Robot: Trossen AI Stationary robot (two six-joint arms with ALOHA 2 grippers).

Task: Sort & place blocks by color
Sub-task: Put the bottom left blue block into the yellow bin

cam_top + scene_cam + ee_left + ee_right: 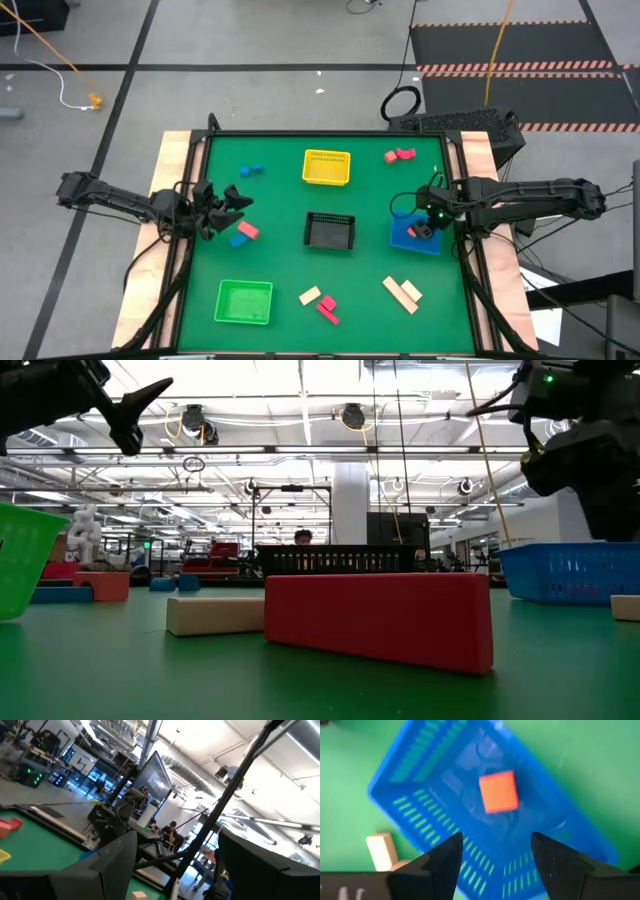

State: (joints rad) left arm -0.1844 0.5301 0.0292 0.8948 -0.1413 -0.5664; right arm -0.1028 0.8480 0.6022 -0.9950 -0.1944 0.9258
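My right gripper (426,222) hangs open over the blue basket (404,240) at the table's right side, pointing steeply down. In the right wrist view a red cube (498,791) shows inside the blue basket (420,795), beyond the open fingers, with nothing between them. Whether the cube lies on the basket's floor I cannot tell. My left gripper (226,206) waits open at the left edge, tipped upward, holding nothing. Loose blocks lie flat on the green table: blue ones (250,172), a blue and red pair (243,235), red ones (400,155), tan bars (403,293).
A yellow basket (327,167) stands at the far middle, a black basket (330,230) in the centre, a green basket (245,302) near left. A tan block (310,296) and a pink one (328,310) lie near the front edge.
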